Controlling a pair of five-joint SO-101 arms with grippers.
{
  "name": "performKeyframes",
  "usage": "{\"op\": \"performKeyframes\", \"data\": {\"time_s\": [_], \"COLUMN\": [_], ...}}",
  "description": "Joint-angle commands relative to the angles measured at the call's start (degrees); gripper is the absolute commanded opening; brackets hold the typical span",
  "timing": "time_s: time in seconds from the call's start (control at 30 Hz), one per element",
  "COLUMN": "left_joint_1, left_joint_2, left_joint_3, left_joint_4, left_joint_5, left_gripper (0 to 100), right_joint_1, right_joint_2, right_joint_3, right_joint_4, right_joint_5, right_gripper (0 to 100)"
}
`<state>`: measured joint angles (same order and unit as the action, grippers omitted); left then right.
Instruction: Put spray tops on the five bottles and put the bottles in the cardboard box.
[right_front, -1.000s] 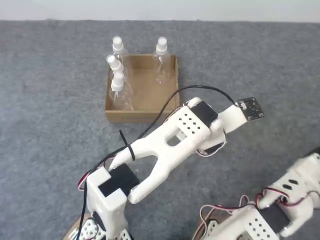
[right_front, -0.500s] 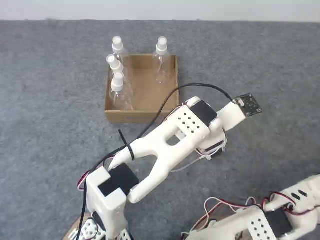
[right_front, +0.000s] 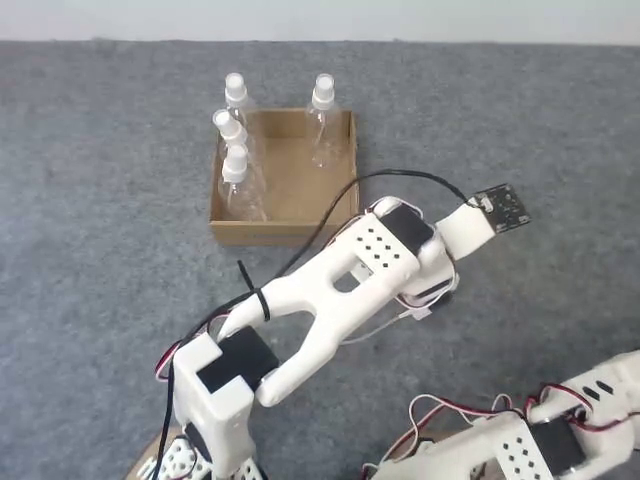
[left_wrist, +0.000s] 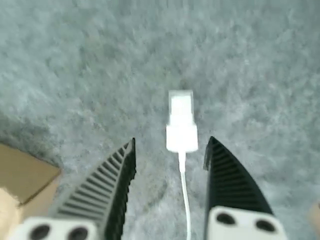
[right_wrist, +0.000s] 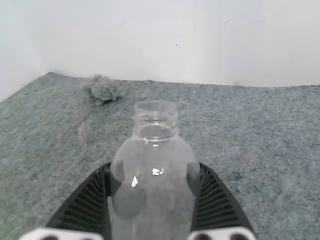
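Observation:
A white spray top (left_wrist: 181, 122) lies on the grey carpet, its thin tube (left_wrist: 185, 192) trailing toward the wrist. My left gripper (left_wrist: 171, 145) is open just above it, one black finger on each side. My right gripper (right_wrist: 154, 172) is shut on a clear bottle (right_wrist: 154, 165) whose neck is open with no top. The cardboard box (right_front: 288, 228) stands at the back of the carpet. Several clear bottles with white spray tops (right_front: 235, 165) stand along its left side, and another (right_front: 322, 100) stands at its far right corner. The left arm (right_front: 340, 285) stretches over the carpet to the right of the box.
The right arm (right_front: 540, 450) lies low at the front right corner. A corner of the box (left_wrist: 22, 175) shows close beside the left gripper. A clump of grey fluff (right_wrist: 102, 89) lies near the wall behind the held bottle. Open carpet surrounds the box.
The right arm has dropped lower toward the front right corner. The left arm's wrist has shifted slightly and is otherwise in the same place.

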<state>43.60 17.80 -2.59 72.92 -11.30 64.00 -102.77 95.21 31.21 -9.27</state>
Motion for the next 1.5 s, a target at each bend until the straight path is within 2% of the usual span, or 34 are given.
{"op": "performKeyframes", "data": {"time_s": [0.0,0.2,0.6,0.8,1.1,1.17,1.33,1.47], "left_joint_1": [1.8,6.2,1.4,1.1,2.4,2.4,1.3,0.6], "left_joint_2": [-0.1,2.5,8.1,14.8,21.6,21.2,16.4,10.7], "left_joint_3": [-0.4,-0.5,-0.8,-5.8,-16.0,-16.9,-16.3,-12.4], "left_joint_4": [-4.2,-2.4,-3.9,-1.7,5.9,7.3,10.2,9.9], "left_joint_5": [-0.7,-2.7,-2.6,-2.5,-2.6,-2.6,-2.4,0.6], "left_gripper": [21,21,21,20,4,1,1,1], "right_joint_1": [0.8,0.8,0.8,0.8,0.8,0.8,0.8,0.8], "right_joint_2": [-1.2,-1.2,-1.3,-1.3,-1.3,-1.3,-1.3,-1.3], "right_joint_3": [1.2,1.2,1.2,1.2,1.2,1.2,1.1,1.1], "right_joint_4": [0.2,0.3,0.5,0.5,0.5,0.3,0.0,0.0], "right_joint_5": [1.1,1.0,1.1,1.1,1.1,1.1,1.1,1.1], "right_gripper": [0.7,0.7,0.7,0.7,0.7,0.7,0.8,0.9]}}
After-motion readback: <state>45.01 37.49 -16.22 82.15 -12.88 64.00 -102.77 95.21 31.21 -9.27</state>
